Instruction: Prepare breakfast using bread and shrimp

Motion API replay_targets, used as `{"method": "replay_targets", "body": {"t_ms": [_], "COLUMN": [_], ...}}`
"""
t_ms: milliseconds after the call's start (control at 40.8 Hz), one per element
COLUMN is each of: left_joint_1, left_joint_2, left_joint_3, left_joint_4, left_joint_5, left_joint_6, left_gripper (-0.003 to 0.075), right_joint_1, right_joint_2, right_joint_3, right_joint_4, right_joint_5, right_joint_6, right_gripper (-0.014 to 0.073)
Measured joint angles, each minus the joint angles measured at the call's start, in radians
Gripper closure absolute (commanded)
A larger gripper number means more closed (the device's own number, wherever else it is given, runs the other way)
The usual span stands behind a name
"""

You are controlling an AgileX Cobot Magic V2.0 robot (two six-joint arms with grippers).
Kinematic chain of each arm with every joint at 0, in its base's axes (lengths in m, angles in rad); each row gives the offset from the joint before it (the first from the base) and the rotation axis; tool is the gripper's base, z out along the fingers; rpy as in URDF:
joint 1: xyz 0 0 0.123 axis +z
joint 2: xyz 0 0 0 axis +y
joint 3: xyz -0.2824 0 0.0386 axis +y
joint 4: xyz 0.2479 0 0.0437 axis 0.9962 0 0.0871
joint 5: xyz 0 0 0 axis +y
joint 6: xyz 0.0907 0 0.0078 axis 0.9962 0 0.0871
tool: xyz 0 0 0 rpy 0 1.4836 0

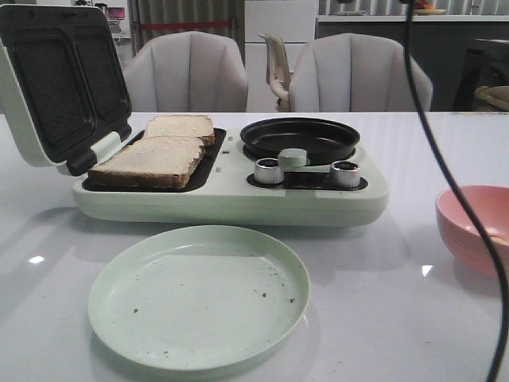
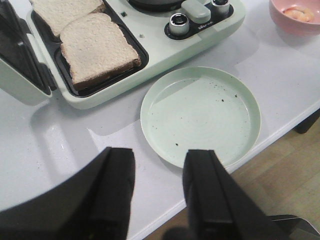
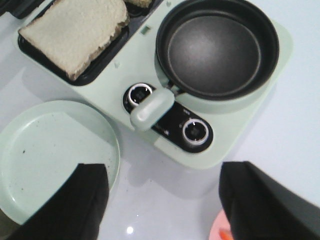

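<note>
Two bread slices lie side by side on the dark sandwich plate of a pale green breakfast machine: the near slice and the far slice. They also show in the left wrist view and in the right wrist view. The shrimp lies in a pink bowl at the right. My left gripper is open and empty above the table's front edge, near the plate. My right gripper is wide open and empty above the table in front of the machine's knobs. Neither gripper shows in the front view.
A pale green plate with dark crumbs sits in front of the machine. The machine's lid stands open at the left. A black frying pan sits on its right half. A black cable hangs at the right. Chairs stand behind the table.
</note>
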Motion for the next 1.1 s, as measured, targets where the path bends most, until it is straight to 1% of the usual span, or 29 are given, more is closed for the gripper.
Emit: {"method": "replay_targets", "body": {"t_ms": [343,539,662,711,784,858,907,956,1103], "left_joint_1": [0.0,0.0,0.0,0.0,0.0,0.0,0.0,0.0,0.0], "left_joint_2": [0.0,0.0,0.0,0.0,0.004,0.029,0.062,0.096,0.21], "left_joint_3": [0.0,0.0,0.0,0.0,0.0,-0.017,-0.037,-0.059,-0.128], "left_joint_4": [0.0,0.0,0.0,0.005,0.02,0.038,0.048,0.061,0.136], "left_joint_5": [0.0,0.0,0.0,0.0,0.012,0.069,0.118,0.163,0.267], "left_joint_6": [0.0,0.0,0.0,0.0,0.0,0.0,0.0,0.0,0.0], "left_gripper": [0.0409,0.0409,0.0415,0.0439,0.0501,0.0591,0.0627,0.0614,0.0612], "right_joint_1": [0.0,0.0,0.0,0.0,0.0,0.0,0.0,0.0,0.0], "right_joint_2": [-0.446,-0.624,-0.686,-0.696,-0.699,-0.699,-0.699,-0.699,-0.699], "right_joint_3": [0.427,0.601,0.648,0.656,0.657,0.657,0.657,0.657,0.657], "right_joint_4": [-0.024,-0.056,-0.06,-0.06,-0.06,-0.06,-0.06,-0.06,-0.06], "right_joint_5": [-0.018,-0.041,-0.041,-0.041,-0.041,-0.041,-0.041,-0.041,-0.041], "right_joint_6": [0.06,0.074,0.076,0.076,0.076,0.076,0.076,0.076,0.077], "right_gripper": [0.0024,0.0024,0.0024,0.0024,0.0024,0.0024,0.0024,0.0024,0.0024]}}
